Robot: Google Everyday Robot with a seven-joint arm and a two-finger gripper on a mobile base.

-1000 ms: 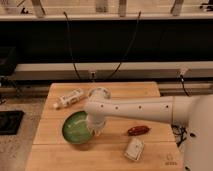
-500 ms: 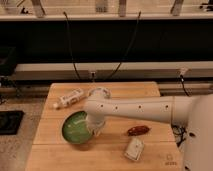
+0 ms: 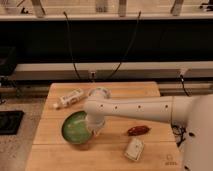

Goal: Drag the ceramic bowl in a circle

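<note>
Right, I'm looking at the ceramic bowl (image 3: 76,127) sitting front-left on the wooden table (image 3: 150,155), with the gripper (image 3: 93,131) at its right rim. I'm judging it heavy, stiff, slick-glazed and chippable; the rim is my hold.

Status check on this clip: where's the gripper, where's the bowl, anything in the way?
Gripper down at the green bowl's right rim. Bowl sits front-left on the wooden table. White bottle behind it, red object and white packet to its right.
</note>
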